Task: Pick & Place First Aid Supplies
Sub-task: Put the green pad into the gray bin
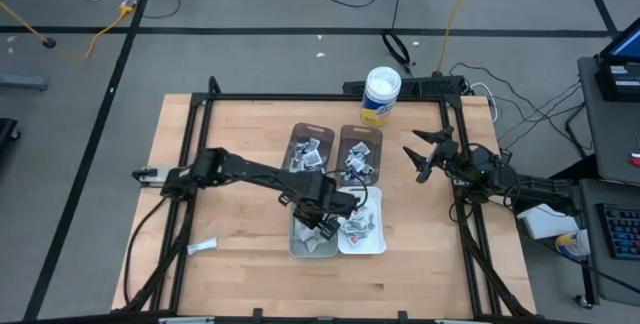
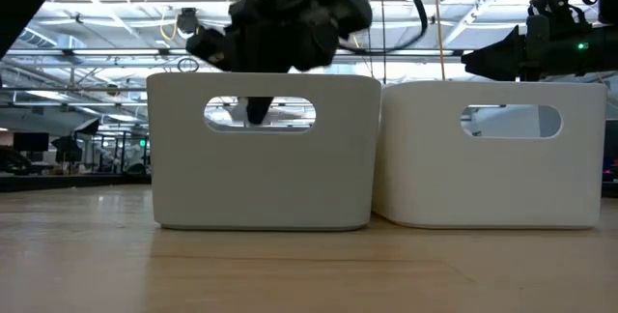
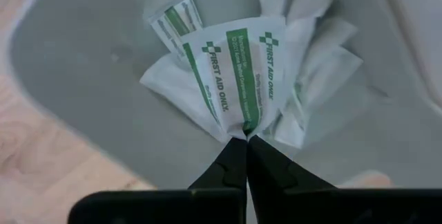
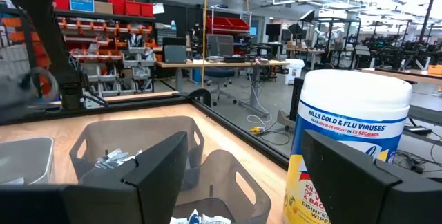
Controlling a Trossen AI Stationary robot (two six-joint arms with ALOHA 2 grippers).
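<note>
- Two arms up: my left gripper [image 3: 245,141] is clamped on a first aid packet [image 3: 242,79], green print, low inside the near-left grey bin [image 1: 312,247].
- My right gripper [image 1: 428,154] waits with fingers apart, right of the far bins, near the wipes tub [image 1: 381,95].
- Open and let the packet drop into the grey bin.
- Clear the bin wall before any sideways travel.

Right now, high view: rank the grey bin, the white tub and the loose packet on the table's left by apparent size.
1. grey bin, largest, partly hidden by the left pincer
2. white tub
3. loose packet, smallest

All three sit on the tabletop, so camera nearness hardly skews the order.
</note>
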